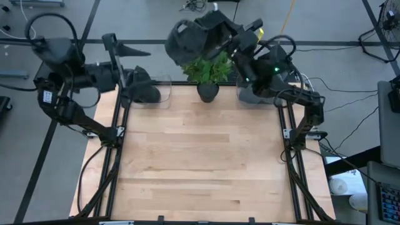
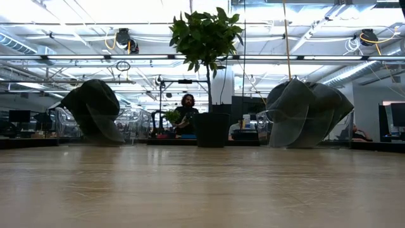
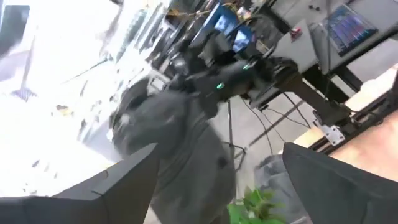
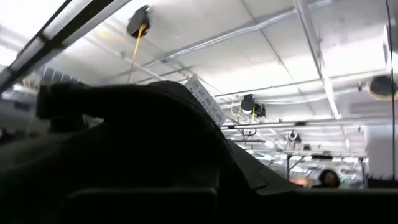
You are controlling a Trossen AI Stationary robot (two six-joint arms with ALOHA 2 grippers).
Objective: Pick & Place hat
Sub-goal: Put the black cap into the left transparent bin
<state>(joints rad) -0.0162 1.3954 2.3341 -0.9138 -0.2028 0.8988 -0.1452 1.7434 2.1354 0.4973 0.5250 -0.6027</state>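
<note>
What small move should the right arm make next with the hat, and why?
Probably keep the hat up in the air and offer it to the open left claw. The right claw holds it up in the air behind the potted plant, past the table's far edge. The left claw waits at the far left corner.

My two dark fingers [image 3: 130,180] stand apart at the frame's bottom. Between them, mid-frame, the right pincer [image 3: 186,78] grips a dark grey hat [image 3: 168,143]. Green plant leaves [image 3: 255,208] show bottom centre; tabletop [image 3: 373,106] at right edge.
</note>
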